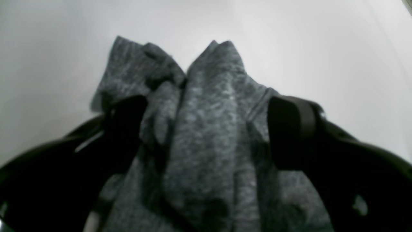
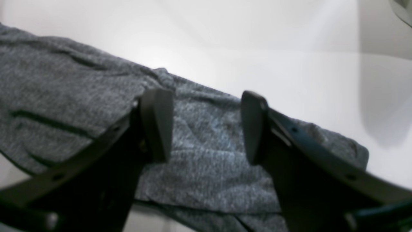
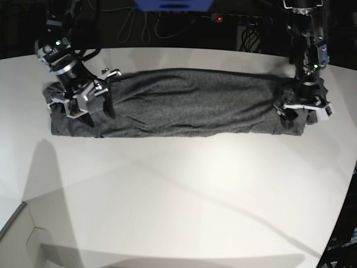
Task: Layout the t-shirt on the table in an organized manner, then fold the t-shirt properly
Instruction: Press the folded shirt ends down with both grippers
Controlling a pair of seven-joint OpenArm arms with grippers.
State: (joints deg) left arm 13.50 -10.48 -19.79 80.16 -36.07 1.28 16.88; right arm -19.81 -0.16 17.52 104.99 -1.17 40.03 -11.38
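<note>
**Grey shirt stretched between two arms**

The heathered dark grey knit t-shirt (image 3: 184, 103) lies as a long folded band across the far part of the smooth white matte table (image 3: 184, 190); the left gripper (image 1: 206, 129) stands spread, bunched cloth between its black fingers (image 1: 289, 129); the right gripper (image 2: 206, 129) hangs parted above the other end, holding nothing.

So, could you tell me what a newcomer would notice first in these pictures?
A long dark grey t-shirt stretched in a band across the far part of the white table. An open pincer sits at each end: left pincer over a bunched end, right pincer over flatter cloth.
</note>
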